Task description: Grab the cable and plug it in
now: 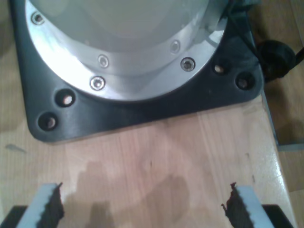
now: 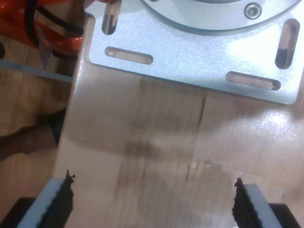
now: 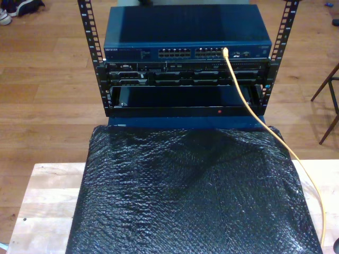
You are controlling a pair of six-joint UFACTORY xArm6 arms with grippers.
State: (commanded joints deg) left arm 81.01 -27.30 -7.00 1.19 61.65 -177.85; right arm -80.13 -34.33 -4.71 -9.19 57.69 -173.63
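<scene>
In the exterior view the orange-yellow cable (image 3: 249,106) runs from the port row of the blue switch (image 3: 185,32), where its upper end sits at a port. It then goes down across the rack front and along the black sheet's edge toward the exterior view's lower right. The plug at that end is too small to make out. My first gripper (image 1: 143,199) is open over bare wood in front of a round metal arm base (image 1: 128,52), with nothing between its fingers. My second gripper (image 2: 153,190) is open over bare wood below a slotted silver mounting plate (image 2: 199,57), also holding nothing.
A black rack frame (image 3: 98,63) holds the switch and darker units beneath it. A crinkled black sheet (image 3: 185,196) covers the middle of the wooden table (image 3: 42,196). The first arm's base stands on a black plate (image 1: 142,107). An orange object crossed by black cables (image 2: 52,23) lies beside the silver plate.
</scene>
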